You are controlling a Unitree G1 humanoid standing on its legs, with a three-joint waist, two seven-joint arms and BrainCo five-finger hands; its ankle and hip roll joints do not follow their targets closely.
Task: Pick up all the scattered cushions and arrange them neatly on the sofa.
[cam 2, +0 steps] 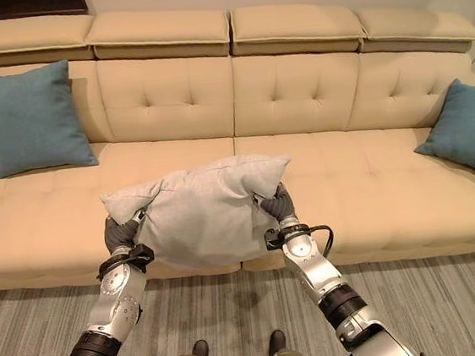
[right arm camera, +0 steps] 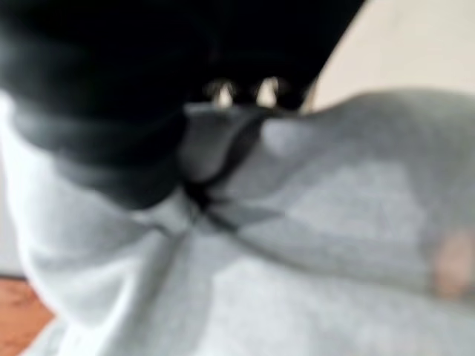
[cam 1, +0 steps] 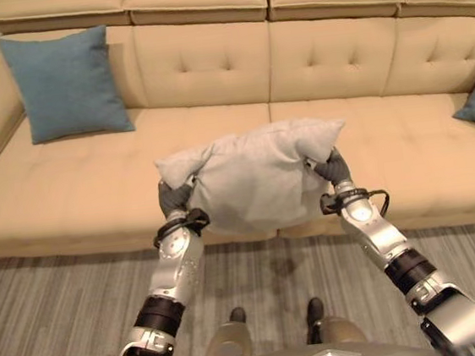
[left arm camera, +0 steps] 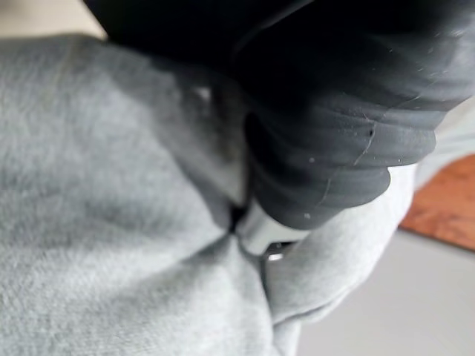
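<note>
Sofa [cam 2: 374, 181] behind; right eye view shows right blue cushion [cam 2: 468, 128] cut off at the frame's edge.

A long beige tufted sofa [cam 2: 322, 177] is seen across the upper frame, standing on a grey striped floor [cam 2: 454, 300]. A teal cushion [cam 2: 29, 119] is propped against its backrest at upper left; another teal cushion [cam 2: 468, 128], seemingly leaning, is placed at the right edge.
</note>
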